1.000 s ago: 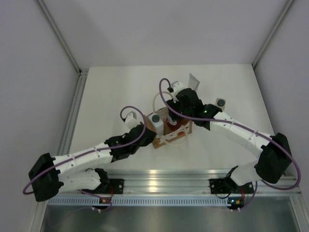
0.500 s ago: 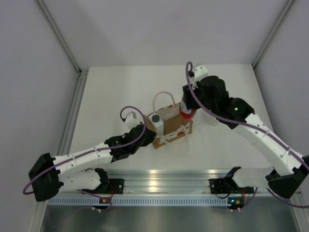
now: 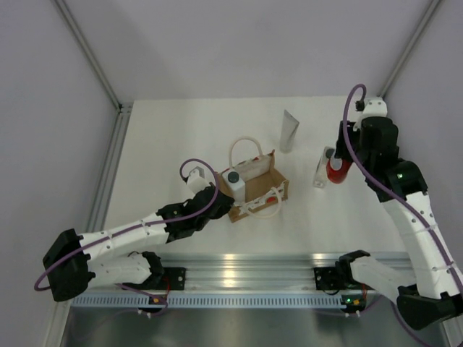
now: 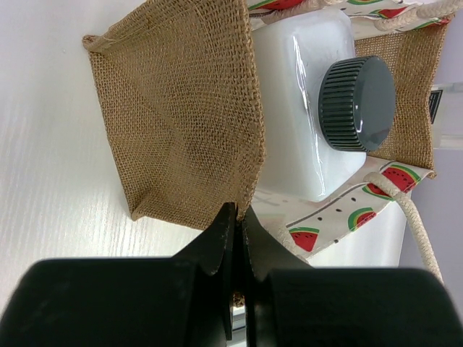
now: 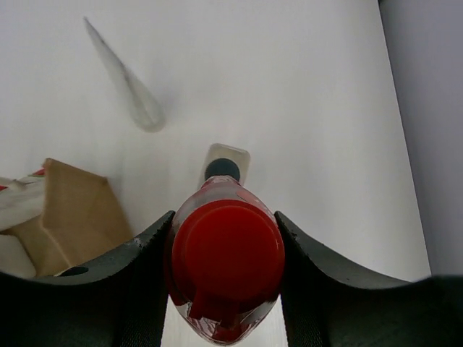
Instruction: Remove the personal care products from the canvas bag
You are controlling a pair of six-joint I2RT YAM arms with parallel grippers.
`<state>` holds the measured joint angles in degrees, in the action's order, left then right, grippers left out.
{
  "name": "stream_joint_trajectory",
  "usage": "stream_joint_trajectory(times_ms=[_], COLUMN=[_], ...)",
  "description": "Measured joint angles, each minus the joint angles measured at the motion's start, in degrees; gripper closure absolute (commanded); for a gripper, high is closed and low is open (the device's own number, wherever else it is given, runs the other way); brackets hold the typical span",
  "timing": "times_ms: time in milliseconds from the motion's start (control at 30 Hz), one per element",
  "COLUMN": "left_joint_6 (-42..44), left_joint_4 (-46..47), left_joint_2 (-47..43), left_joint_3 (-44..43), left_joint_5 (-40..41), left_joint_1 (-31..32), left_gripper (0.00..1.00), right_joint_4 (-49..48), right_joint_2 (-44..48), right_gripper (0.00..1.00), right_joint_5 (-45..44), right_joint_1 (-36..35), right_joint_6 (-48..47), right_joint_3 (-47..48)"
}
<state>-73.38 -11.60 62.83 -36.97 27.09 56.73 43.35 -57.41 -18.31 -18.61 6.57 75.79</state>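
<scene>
Over by the right edge of the table, the right gripper now grasps the red bottle, its fingers clenched on either side of the body just under the red cap. A second ago this arm was down at the canvas bag in the middle of the table. Half a second ago it had the bottle lifted above the bag's far-right corner. Now it has swung well clear of the bag. The bottle hangs just beside the clear bottle with dark cap, which stands on the table nearby. Whether the red bottle's base already touches the table cannot be told from these views.

The white squeeze tube stands further toward the far edge, apart from both. The left gripper has not moved in that time: its jaws stay pinched shut on the burlap wall at the bag's near-left end, steadying it.

For the task, this likely means three of the four products are out. Only the white bottle with grey cap remains, sitting upright inside the bag against that same left wall. The step in hand looks like setting the red bottle down and letting go, taking care not to knock over the clear bottle beside it.
</scene>
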Motion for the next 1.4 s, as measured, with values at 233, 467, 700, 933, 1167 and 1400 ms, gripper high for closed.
stream_joint_trajectory(times_ms=[233, 467, 700, 933, 1167, 1400], left_joint_6=[0.02, 0.04, 0.15, 0.44, 0.72, 0.72], left_joint_4=[0.00, 0.00, 0.00, 0.00, 0.02, 0.02], left_joint_2=[0.00, 0.00, 0.00, 0.00, 0.00, 0.02], left_joint_3=[0.02, 0.02, 0.00, 0.02, 0.02, 0.02], left_joint_5=[0.00, -0.02, -0.04, -0.04, 0.00, -0.02], left_joint_1=[0.00, 0.00, 0.00, 0.00, 0.00, 0.00], left_gripper=[1.00, 1.00, 1.00, 1.00, 1.00, 1.00], right_joint_4=[-0.98, -11.65, -22.51, -27.65, -27.82, -28.61], right_joint_2=[0.96, 2.99, -0.44, -4.28, -5.62, -7.21], right_gripper=[1.00, 1.00, 1.00, 0.82, 0.43, 0.05], right_joint_5=[0.55, 0.55, 1.40, 0.92, 0.74, 1.07], right_joint_1=[11.23, 15.58, 17.22, 17.29, 17.29, 17.31], right_joint_6=[3.08, 5.66, 6.62, 7.63, 7.76, 8.20], right_joint_3=[-9.68, -23.74, -32.02, -33.42, -33.94, -31.85])
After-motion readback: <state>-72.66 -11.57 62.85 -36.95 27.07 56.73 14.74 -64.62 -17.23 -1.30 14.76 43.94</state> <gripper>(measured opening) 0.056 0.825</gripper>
